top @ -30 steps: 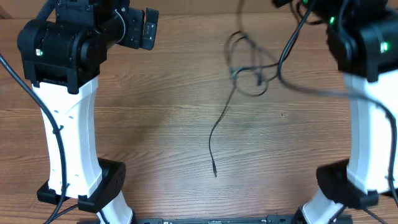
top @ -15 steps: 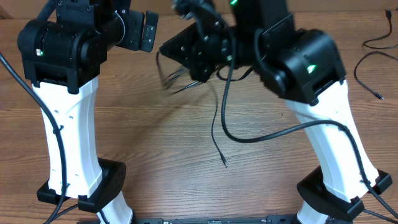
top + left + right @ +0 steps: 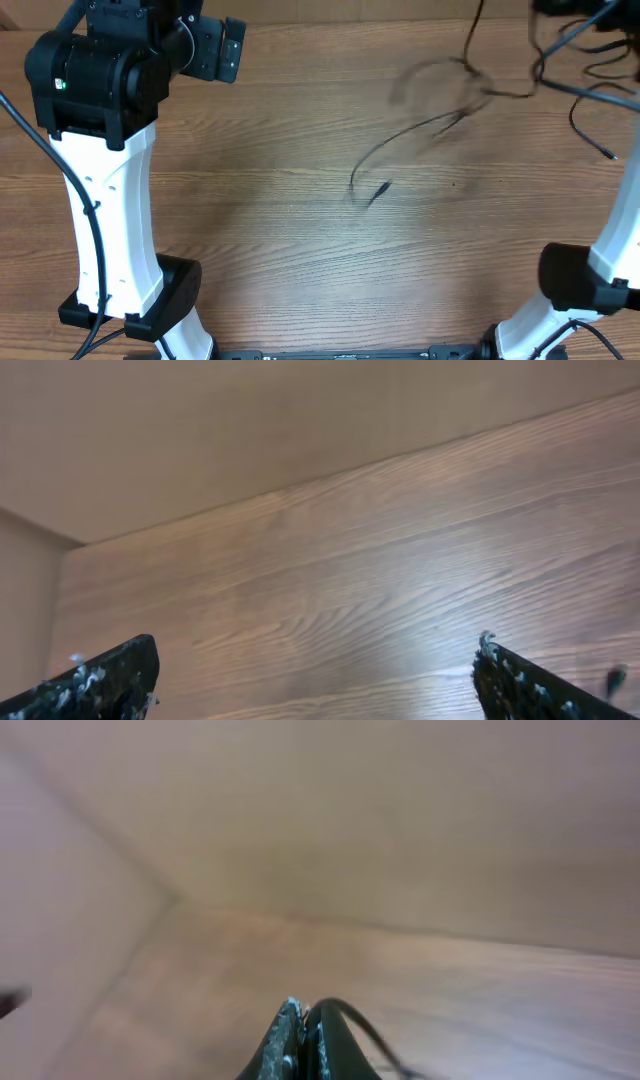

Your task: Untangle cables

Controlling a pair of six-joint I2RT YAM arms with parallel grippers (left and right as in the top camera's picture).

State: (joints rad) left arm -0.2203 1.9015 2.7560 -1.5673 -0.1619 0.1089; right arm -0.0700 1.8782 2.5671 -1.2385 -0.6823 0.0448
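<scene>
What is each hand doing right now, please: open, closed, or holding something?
Left hand: open, holding nothing.
Right hand: closed on a thin black cable.

The left arm [image 3: 105,200] stands up from its base at the near left of the table [image 3: 300,230]. Its white part goes up, and its black top bends over toward the right, at the far left. The left gripper [image 3: 318,685] is wide open. Its two fingers [image 3: 100,680] sit far apart, one at each side of the wrist view.

The right arm [image 3: 620,235] stands up from its base at the near right. Its white part runs up along the right edge. Its black top is at the far right and looks blurry. The right gripper [image 3: 303,1042] is closed tight. Its fingers press together and pinch a thin black cable [image 3: 345,1010].
</scene>
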